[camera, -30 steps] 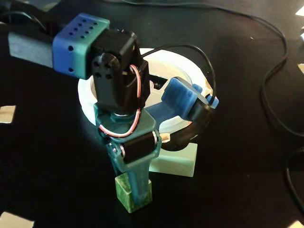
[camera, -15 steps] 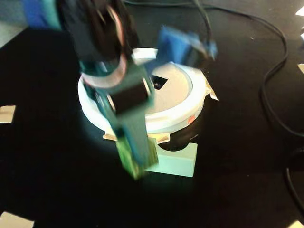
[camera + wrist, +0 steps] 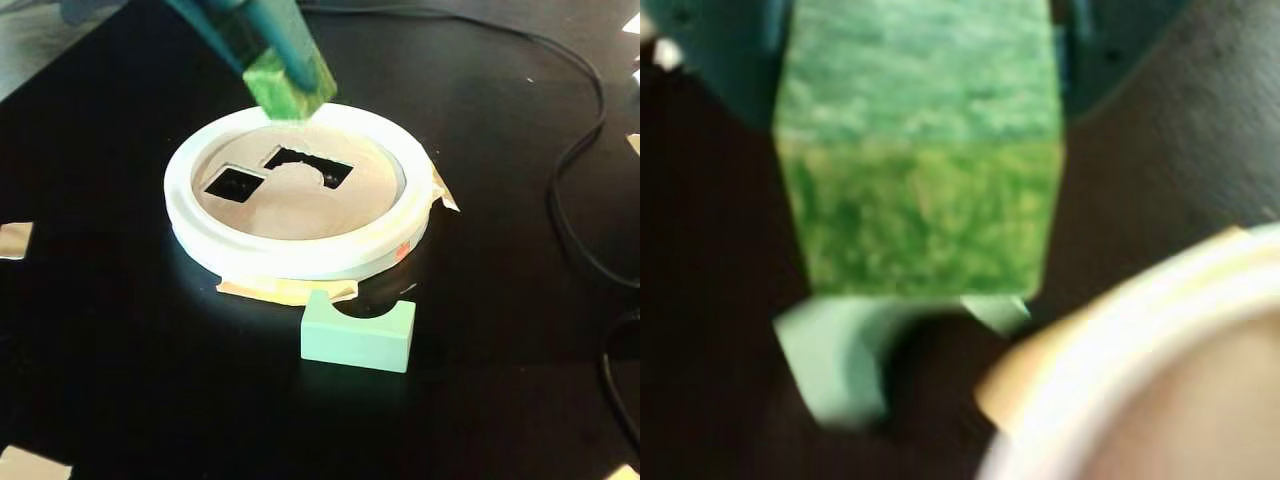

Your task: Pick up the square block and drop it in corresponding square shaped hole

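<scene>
My gripper (image 3: 285,75) is shut on the green square block (image 3: 290,88) and holds it in the air above the far rim of the round white sorter (image 3: 300,255). In the wrist view the block (image 3: 920,170) fills the gap between the two teal fingers (image 3: 730,60). The sorter lid has a square hole (image 3: 234,184) on the left and an arch-shaped hole (image 3: 310,165) beside it. The sorter's rim shows at the lower right of the wrist view (image 3: 1160,330).
A pale green arch-shaped block (image 3: 358,335) lies on the black table in front of the sorter; it also shows in the wrist view (image 3: 840,360). A black cable (image 3: 570,170) runs along the right side. Tape scraps lie at the table's left (image 3: 14,240).
</scene>
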